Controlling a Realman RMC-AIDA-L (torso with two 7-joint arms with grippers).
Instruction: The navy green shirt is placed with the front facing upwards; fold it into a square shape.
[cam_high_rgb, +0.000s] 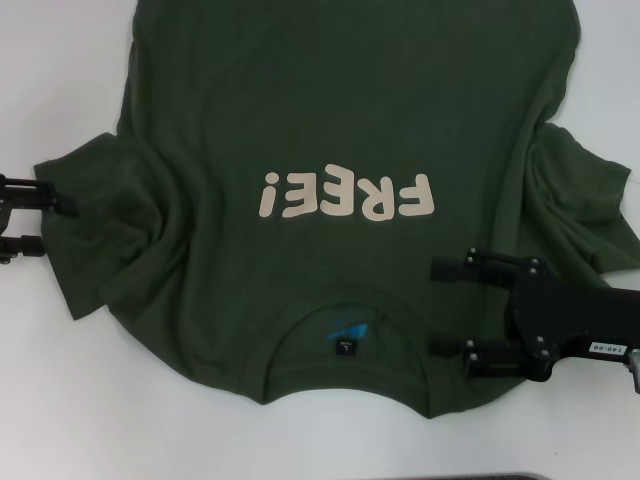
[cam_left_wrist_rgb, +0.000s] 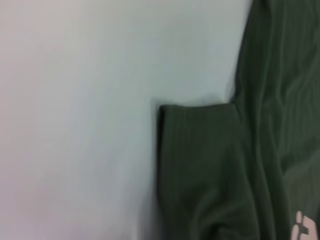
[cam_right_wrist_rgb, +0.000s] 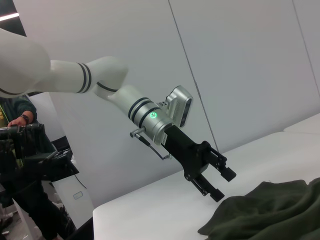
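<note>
Item: navy green shirt (cam_high_rgb: 340, 130), flat on white table (cam_high_rgb: 60, 60), front up, "FREE!" lettering (cam_high_rgb: 345, 195) showing, collar (cam_high_rgb: 345, 340) nearest robot; both sleeves rumpled, no fold made yet. Left hand (cam_high_rgb: 22, 218) at left sleeve (cam_high_rgb: 95, 230) edge, fingers spread, holding nothing. Right hand (cam_high_rgb: 455, 310) over right shoulder beside collar, fingers spread, empty. Step, by est.: approach for 1st grasp. Next: pinch sleeve fabric w/ left hand, then lift inward.

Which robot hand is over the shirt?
The right gripper, open, is over the navy green shirt beside its collar. The left gripper, also open, is at the sleeve's edge, mostly over white table.
</note>
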